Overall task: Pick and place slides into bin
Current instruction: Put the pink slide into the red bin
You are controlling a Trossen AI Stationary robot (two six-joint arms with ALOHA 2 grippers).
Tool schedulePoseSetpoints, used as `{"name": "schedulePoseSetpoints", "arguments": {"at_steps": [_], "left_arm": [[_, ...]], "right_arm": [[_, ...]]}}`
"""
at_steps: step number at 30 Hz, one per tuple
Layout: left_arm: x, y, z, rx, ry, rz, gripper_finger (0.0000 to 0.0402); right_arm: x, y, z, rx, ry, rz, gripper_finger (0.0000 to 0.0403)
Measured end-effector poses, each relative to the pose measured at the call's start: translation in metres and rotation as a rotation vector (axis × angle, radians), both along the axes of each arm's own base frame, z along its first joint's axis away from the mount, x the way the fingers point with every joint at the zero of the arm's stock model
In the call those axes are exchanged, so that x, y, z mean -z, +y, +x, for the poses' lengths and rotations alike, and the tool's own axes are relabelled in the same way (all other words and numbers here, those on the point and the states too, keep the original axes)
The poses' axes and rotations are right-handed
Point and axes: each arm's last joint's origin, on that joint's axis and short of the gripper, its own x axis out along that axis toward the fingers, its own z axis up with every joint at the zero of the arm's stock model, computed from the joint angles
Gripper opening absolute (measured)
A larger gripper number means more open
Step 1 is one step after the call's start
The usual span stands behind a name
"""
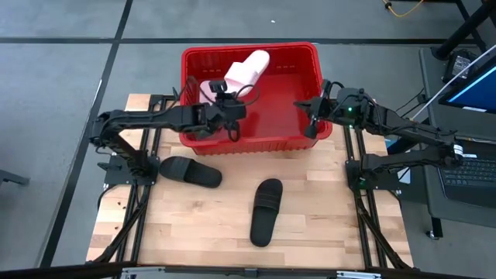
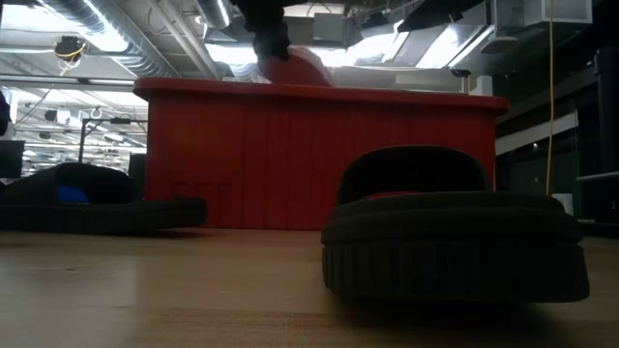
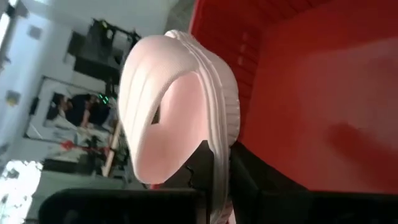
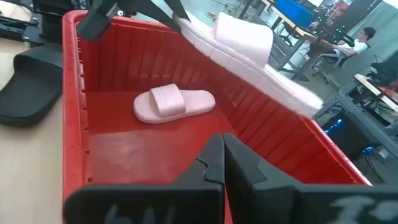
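One pale pink slide [image 1: 249, 68] hangs over the red bin [image 1: 298, 56] with my left gripper [image 1: 230, 89] shut on it. A second pink slide [image 4: 174, 102] lies sole-down on the bin's floor. Two black slides rest sole-down on the wooden table: one [image 1: 190, 171] near the bin's left front corner, one [image 1: 266, 211] nearer the front edge. My right gripper [image 1: 306, 112] hovers shut above the right part of the bin, touching nothing; its fingers meet in the right wrist view [image 4: 222, 152]. My left gripper pinches the pink slide by the side edge of its sole [image 3: 220, 163] between its two fingers, near one end. The fingers come nearly level from the table's left. The slide is roughly sole-down, strap [image 3: 155, 81] facing up, lifted clear of the bin's floor.
The bin stands at the table's far edge, its ribbed front wall [image 2: 309, 159] facing the two black slides [image 2: 455, 232] [image 2: 97, 201]. Bare wood lies around the black slides. A desk with a laptop [image 1: 473, 93] stands beyond the right edge.
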Motion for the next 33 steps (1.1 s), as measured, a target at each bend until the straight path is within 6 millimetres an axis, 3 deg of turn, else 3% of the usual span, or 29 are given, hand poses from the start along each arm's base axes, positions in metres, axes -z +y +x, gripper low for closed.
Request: {"name": "schedulePoseSetpoints", "arguments": {"at_steps": [12,17,23,33], "left_arm": [[0.011,0.009,0.017,-0.129,0.042,-0.240,0.0023],[0.016,0.016,0.034,-0.205,0.154,-0.206,0.0023],[0.022,0.026,0.050,-0.284,0.103,-0.269,0.0023],[0.035,0.033,0.046,-0.451,-0.001,-0.325,0.0023]], "right_arm": [[0.000,-0.007,-0.003,0.035,0.001,-0.002,0.0002],[0.000,-0.007,-0.002,0.027,0.017,-0.024,0.0002],[0.000,-0.007,-0.003,0.020,0.029,-0.040,0.0001],[0.001,-0.007,-0.003,0.011,0.046,-0.067,0.0002]]}}
